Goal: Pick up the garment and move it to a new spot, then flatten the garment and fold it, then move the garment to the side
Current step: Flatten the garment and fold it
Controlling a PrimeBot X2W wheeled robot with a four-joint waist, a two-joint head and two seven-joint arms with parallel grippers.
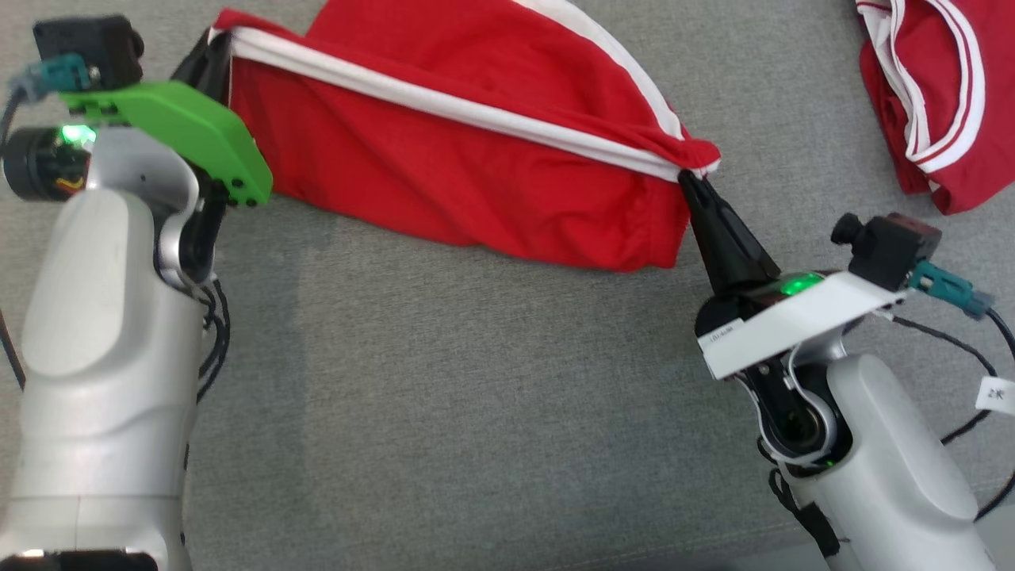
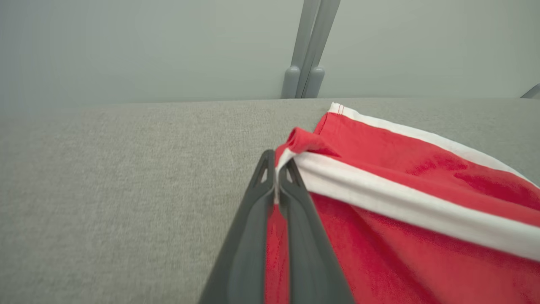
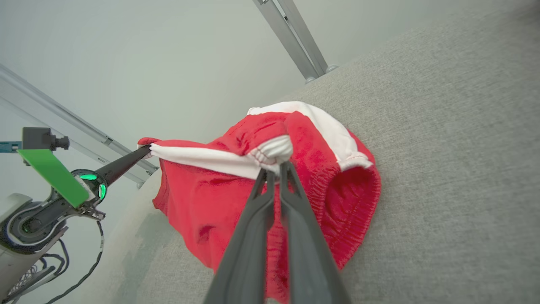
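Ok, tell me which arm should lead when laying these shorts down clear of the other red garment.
Left, probably. Both arms have their jaws shut on the shorts, but the left gripper has bare grey surface around it, while the right gripper sits nearer the other red garment.

My left pincer (image 2: 276, 179) rises from the bottom edge, its two dark fingers (image 2: 249, 236) pressed together on a corner of the red garment (image 2: 400, 253), just where the white stripe (image 2: 400, 202) ends. The cloth spreads to my right over the grey tabletop (image 2: 105, 190). Past its far edge a grey post (image 2: 310, 46) stands against a pale wall (image 2: 126, 42)
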